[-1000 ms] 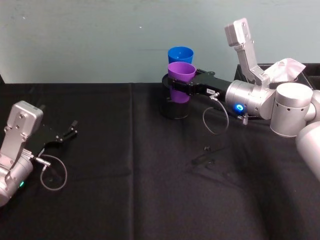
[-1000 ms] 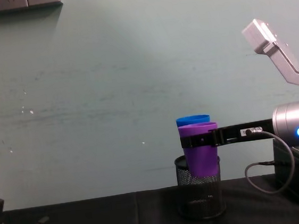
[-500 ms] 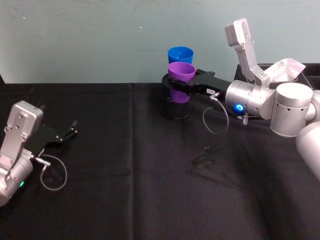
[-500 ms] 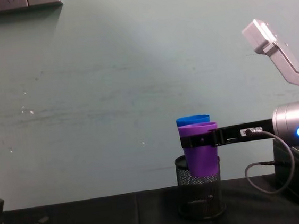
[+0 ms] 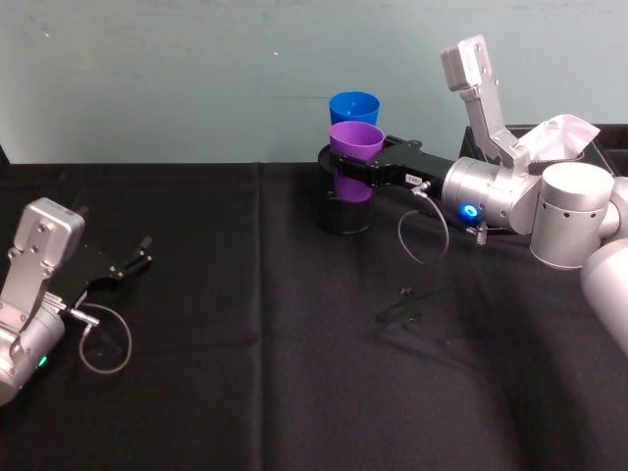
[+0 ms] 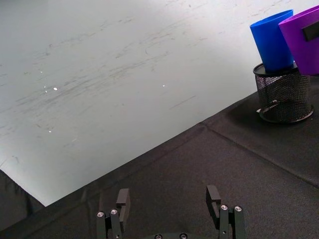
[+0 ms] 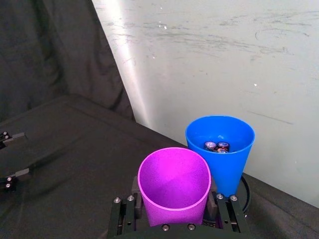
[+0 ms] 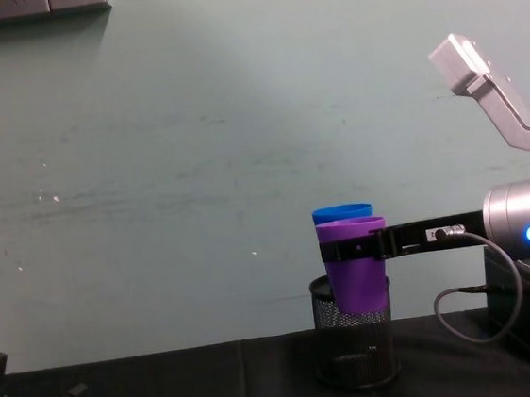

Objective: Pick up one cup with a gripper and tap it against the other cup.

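Observation:
My right gripper (image 5: 347,169) is shut on the purple cup (image 5: 355,143) just below its rim. It holds the cup upright, with its base in front of a black mesh pen holder (image 5: 341,218). The blue cup (image 5: 354,106) stands on top of that holder right behind the purple one, side by side with it; I cannot tell whether they touch. In the right wrist view the purple cup (image 7: 174,184) is empty and the blue cup (image 7: 230,172) holds small batteries. From the chest, the purple cup (image 8: 355,274) hides most of the blue cup (image 8: 341,213). My left gripper (image 5: 137,259) rests open at the far left of the table.
Black cloth covers the table (image 5: 245,373). A dark box with white tissue (image 5: 561,135) sits at the back right, behind my right arm. A small black part (image 5: 406,291) lies on the cloth in front of the holder. A pale wall runs close behind the cups.

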`<action>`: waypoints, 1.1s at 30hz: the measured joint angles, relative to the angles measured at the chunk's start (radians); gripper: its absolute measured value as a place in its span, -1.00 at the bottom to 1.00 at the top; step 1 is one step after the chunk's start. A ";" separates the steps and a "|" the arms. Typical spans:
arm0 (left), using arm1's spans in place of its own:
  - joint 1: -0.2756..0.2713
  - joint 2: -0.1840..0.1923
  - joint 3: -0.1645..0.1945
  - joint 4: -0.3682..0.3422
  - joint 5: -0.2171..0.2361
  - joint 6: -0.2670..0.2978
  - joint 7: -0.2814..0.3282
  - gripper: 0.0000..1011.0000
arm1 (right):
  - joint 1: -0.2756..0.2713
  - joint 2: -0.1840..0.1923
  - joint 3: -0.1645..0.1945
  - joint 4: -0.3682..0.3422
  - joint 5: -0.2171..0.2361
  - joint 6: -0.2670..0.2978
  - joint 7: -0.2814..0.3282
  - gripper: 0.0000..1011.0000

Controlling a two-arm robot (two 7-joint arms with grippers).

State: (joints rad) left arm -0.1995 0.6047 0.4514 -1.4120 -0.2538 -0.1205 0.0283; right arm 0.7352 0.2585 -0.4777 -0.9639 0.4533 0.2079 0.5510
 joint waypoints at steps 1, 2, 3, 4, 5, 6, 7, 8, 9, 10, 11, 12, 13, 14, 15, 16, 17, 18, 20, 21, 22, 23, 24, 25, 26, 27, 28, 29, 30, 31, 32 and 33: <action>0.000 0.000 0.000 0.000 0.000 0.000 0.000 0.98 | 0.000 0.000 0.000 0.000 0.000 0.000 0.000 0.43; 0.000 0.000 0.000 0.000 0.000 0.000 0.000 0.98 | 0.000 0.000 0.000 0.000 0.000 0.000 0.000 0.43; 0.000 0.000 0.000 0.000 0.000 0.000 0.000 0.98 | 0.000 0.000 0.000 0.000 0.000 0.000 0.000 0.43; 0.000 0.000 0.000 0.000 0.000 0.000 0.000 0.98 | 0.000 0.000 0.000 0.000 0.000 0.000 0.000 0.43; 0.000 0.000 0.000 0.000 0.000 0.000 0.000 0.98 | 0.000 0.000 0.000 0.000 0.000 0.000 0.000 0.43; 0.000 0.000 0.000 0.000 0.000 0.000 0.000 0.98 | 0.000 0.000 0.000 0.000 0.000 0.000 0.000 0.43; 0.000 0.000 0.000 0.000 0.000 0.000 0.000 0.98 | 0.000 0.000 0.000 0.000 0.000 0.000 0.000 0.43; 0.000 0.000 0.000 0.000 0.000 0.000 0.000 0.98 | 0.000 0.000 0.000 0.000 0.000 0.000 0.000 0.43; 0.000 0.000 0.000 0.000 0.000 0.000 0.000 0.98 | 0.000 0.000 0.000 0.000 0.000 0.000 0.000 0.43; 0.000 0.000 0.000 0.000 0.000 0.000 0.000 0.98 | 0.000 0.000 0.000 0.000 0.000 0.000 0.000 0.43; 0.000 0.000 0.000 0.000 0.000 0.000 0.000 0.98 | 0.000 0.000 0.000 0.000 0.000 0.000 0.000 0.43; 0.000 0.000 0.000 0.000 0.000 0.000 0.000 0.98 | 0.000 0.000 0.000 0.000 0.000 0.000 0.000 0.43; 0.000 0.000 0.000 0.000 0.000 0.000 0.000 0.98 | 0.000 0.000 0.000 0.000 0.000 0.000 0.000 0.43; 0.000 0.000 0.000 0.000 0.000 0.000 0.000 0.98 | 0.000 0.000 0.000 0.000 0.000 0.000 0.000 0.43; 0.000 0.000 0.000 0.000 0.000 0.000 0.000 0.98 | 0.000 0.000 0.000 0.000 0.000 0.000 0.000 0.43; 0.000 0.000 0.000 0.000 0.000 0.000 0.000 0.98 | 0.000 0.000 0.000 0.000 0.000 0.000 0.000 0.43; 0.000 0.000 0.000 0.000 0.000 0.000 0.000 0.98 | 0.000 0.000 0.000 0.000 0.000 0.000 0.000 0.43; 0.000 0.000 0.000 0.000 0.000 0.000 0.000 0.98 | 0.000 0.000 0.000 0.000 0.000 0.000 0.000 0.43; 0.000 0.000 0.000 0.000 0.000 0.000 0.000 0.98 | 0.000 0.000 0.000 0.000 0.000 0.000 0.000 0.43; 0.000 0.000 0.000 0.000 0.000 0.000 0.000 0.98 | 0.000 0.000 0.000 0.000 0.000 0.000 0.000 0.43; 0.000 0.000 0.000 0.000 0.000 0.000 0.000 0.98 | 0.000 0.000 0.000 0.000 0.000 0.000 0.000 0.43; 0.000 0.000 0.000 0.000 0.000 0.000 0.000 0.98 | 0.000 0.000 0.000 0.000 0.000 0.000 0.000 0.43; 0.000 0.000 0.000 0.000 0.000 0.000 0.000 0.98 | 0.000 0.000 0.000 0.000 0.000 0.000 0.000 0.43; 0.000 0.000 0.000 0.000 0.000 0.000 0.000 0.98 | 0.000 0.000 0.000 0.000 0.000 0.000 0.000 0.43; 0.000 0.000 0.000 0.000 0.000 0.000 0.000 0.98 | 0.000 0.000 0.000 0.000 0.000 0.000 0.000 0.43; 0.000 0.000 0.000 0.000 0.000 0.000 0.000 0.98 | 0.000 0.000 0.000 0.000 0.000 0.000 0.000 0.43; 0.000 0.000 0.000 0.000 0.000 0.000 0.000 0.98 | 0.000 0.000 0.000 0.000 0.000 0.000 0.000 0.43; 0.000 0.000 0.000 0.000 0.000 0.000 0.000 0.98 | 0.000 0.000 0.000 0.000 0.000 0.000 0.000 0.43; 0.000 0.000 0.000 0.000 0.000 0.000 0.000 0.98 | 0.000 0.000 0.000 0.000 0.000 0.000 0.000 0.43; 0.000 0.000 0.000 0.000 0.000 0.000 0.000 0.98 | 0.000 0.000 0.000 0.000 0.000 0.000 0.000 0.43; 0.000 0.000 0.000 0.000 0.000 0.000 0.000 0.98 | 0.000 0.000 0.000 0.000 0.000 0.000 0.000 0.43; 0.000 0.000 0.000 0.000 0.000 0.000 0.000 0.98 | 0.000 0.000 0.000 0.000 0.000 0.000 0.000 0.43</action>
State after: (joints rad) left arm -0.1995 0.6047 0.4514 -1.4120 -0.2539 -0.1205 0.0283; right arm 0.7352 0.2584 -0.4777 -0.9639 0.4533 0.2079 0.5510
